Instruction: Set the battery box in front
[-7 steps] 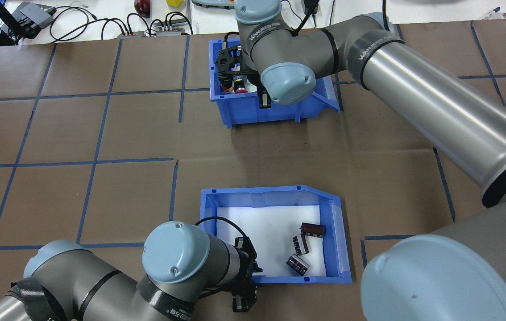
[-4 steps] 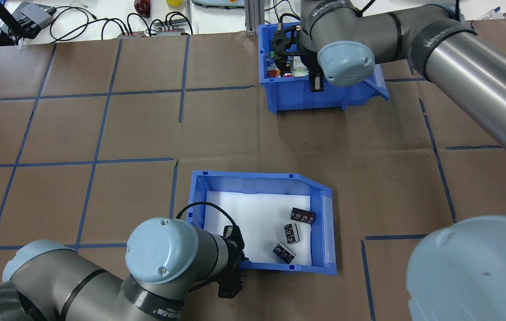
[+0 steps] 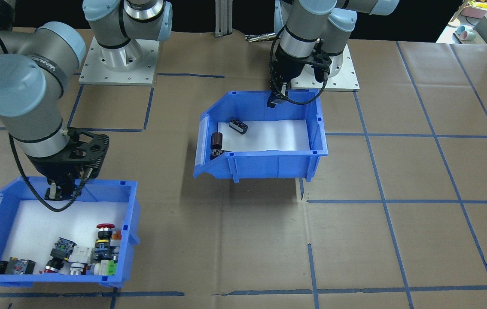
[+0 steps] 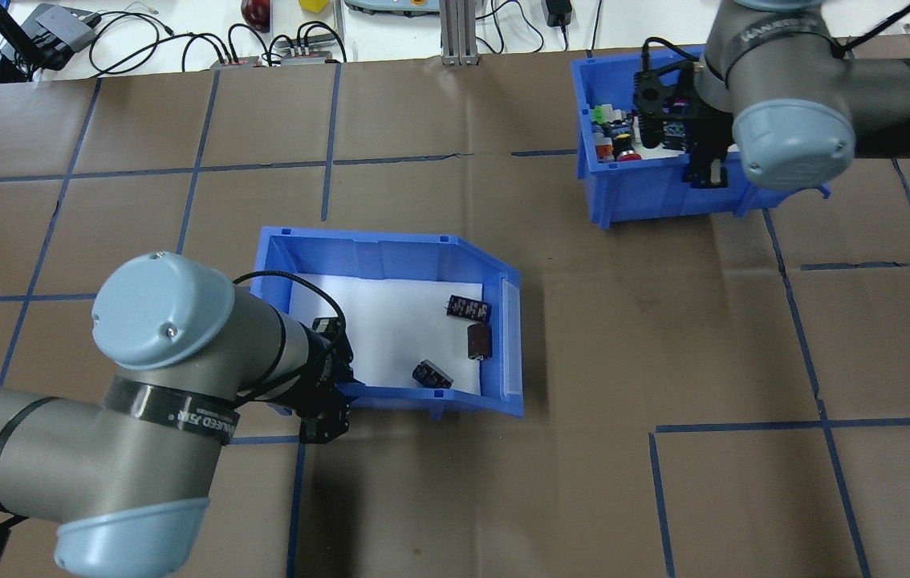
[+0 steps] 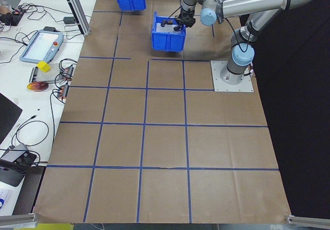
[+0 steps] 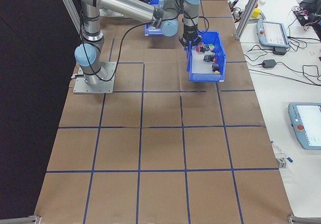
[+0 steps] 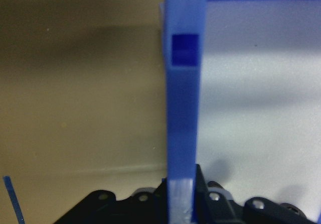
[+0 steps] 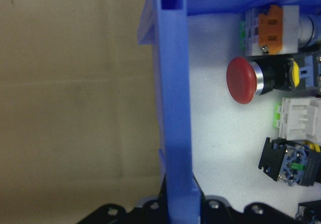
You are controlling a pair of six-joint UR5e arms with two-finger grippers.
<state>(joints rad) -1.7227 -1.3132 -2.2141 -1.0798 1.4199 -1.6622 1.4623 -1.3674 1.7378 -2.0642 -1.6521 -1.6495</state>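
left wrist-mounted view: the left gripper (image 7: 180,204) has its fingers pinched on the thin blue wall of the battery box (image 7: 181,108), one finger inside over the white floor, one outside over the brown table.

in the overhead view the left gripper (image 4: 325,393) grasps the battery box (image 4: 379,249) at a near corner of its rim, a hold that likely lets the arm carry the whole bin without touching the three dark cells (image 4: 471,321) lying loose near the sloped lip. the box sits mid-table, and the shadow under it in the front-facing view suggests it is lifted off the table (image 3: 398,214).

the right gripper (image 8: 178,206) is likewise clamped on the wall of the other blue bin (image 8: 173,83), which holds colourful push-button switches (image 8: 246,81). in the overhead view that bin (image 4: 647,201) is at the far right of the table, seemingly moved aside to free the front spot.

the fingertips themselves are hidden behind the bin walls in the wrist views. the right wrist joint covers part of the switch bin from overhead, and in both side views the grippers are too small to judge.
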